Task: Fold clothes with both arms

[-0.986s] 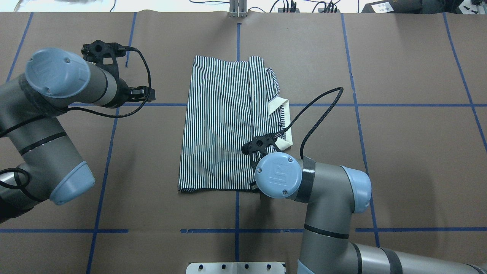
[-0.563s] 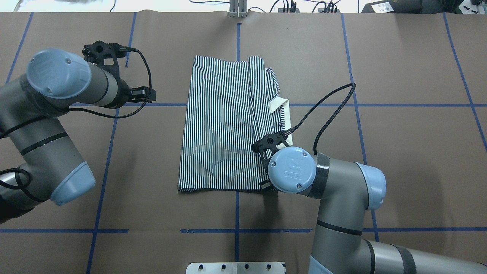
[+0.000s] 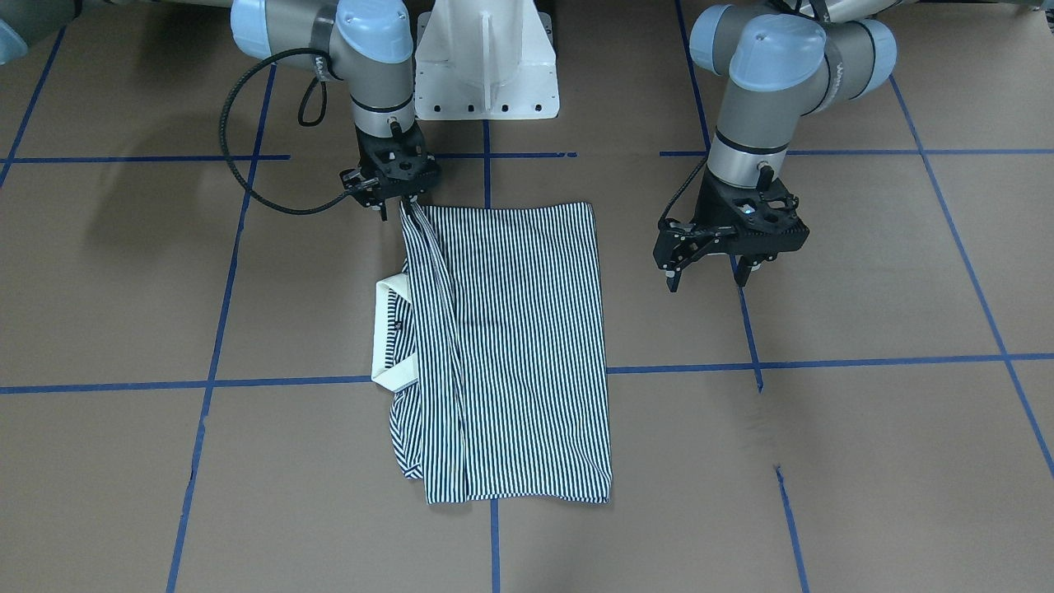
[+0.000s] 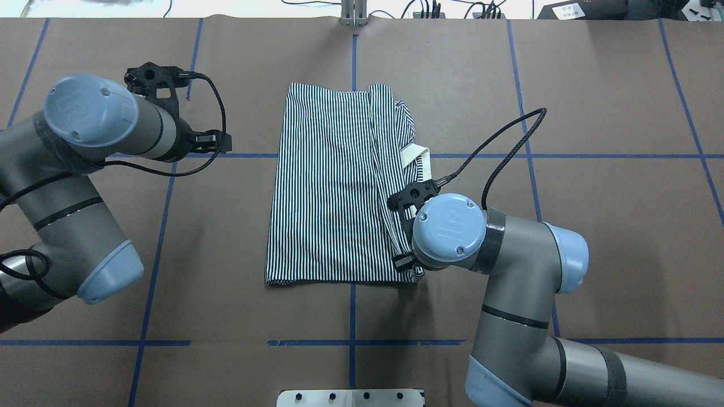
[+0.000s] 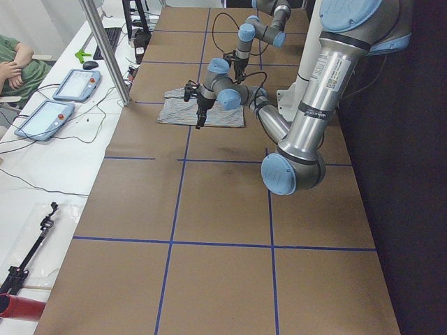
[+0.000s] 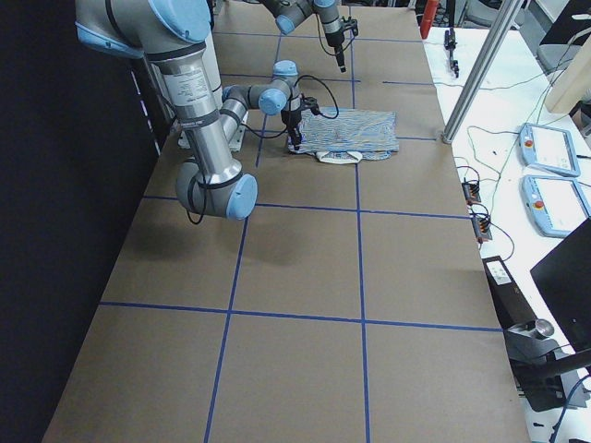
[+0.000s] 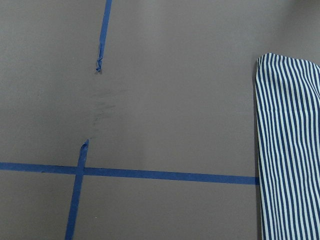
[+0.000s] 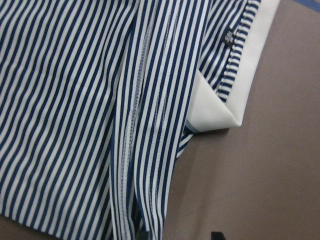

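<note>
Nearest the robot, a white pedestal base at the near edge of the bench. Just beyond it, the right gripper, pointed straight down and opening at the near right corner of the polo shirt, releasing a striped fold. From that fold, a raised ridge of fabric running away toward the collar, shown close up in the right wrist view as a bunched seam. Black cable looping off the right wrist above the bench.

In the middle of the bench, the shirt itself, folded to a tall rectangle. Navy-and-white stripes running near to far. Flat, apart from the lifted right edge. White collar sticking out on the right side about halfway along, doubled over on itself and resting on the bench. Small dark patch just inside the collar.

Off to the left, well apart from the shirt, the left gripper, jaws spread wide, holding nothing. Hanging above bare bench beside a crossing of blue tape lines, with only the shirt's left edge in its wrist view.

Farther off, more brown bench gridded with tape, then a metal post and cables at the far edge. Beyond that, in the side views, a white table with two control tablets and a seated person's folded arms.
</note>
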